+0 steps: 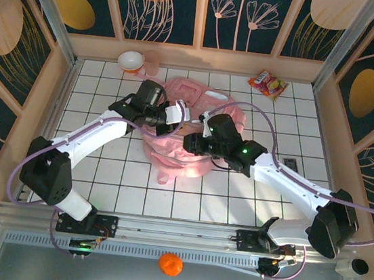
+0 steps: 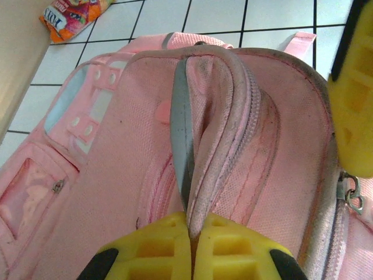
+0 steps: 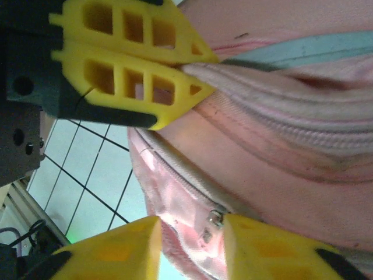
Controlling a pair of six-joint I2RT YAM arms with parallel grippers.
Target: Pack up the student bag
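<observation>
While the left gripper [image 2: 189, 226] is clenched on a fold of the rim of the student bag [image 1: 169, 155], right beside the zipper track, we read the right gripper [image 3: 192, 227] as released. Its yellow fingers stand apart on either side of the small metal zipper pull [image 3: 216, 218], which hangs in the gap; we cannot tell whether it touches either pad. The bag lies flat on the white tiles between the two arms, with a snack packet [image 1: 267, 84] well beyond its far right corner and a bowl [image 1: 130, 60] beyond its far left. Our first worry is a missed grasp: the pull is tiny and sits off-centre toward one finger, so closing jaws could knock it aside or bite the pink fabric beneath it instead. Our second is the anchor: the left pinch holds only a thin edge of soft cloth, and a firm tug along the zipper could draw that fold out, after which the loose bag would slide with the tug rather than open. We also judge that the grey-blue strip [image 2: 182, 134] at the bag's mouth could catch in the zipper and jam it. Finally, the two grippers sit close together over the bag, so a wide sweep risks them knocking each other.
</observation>
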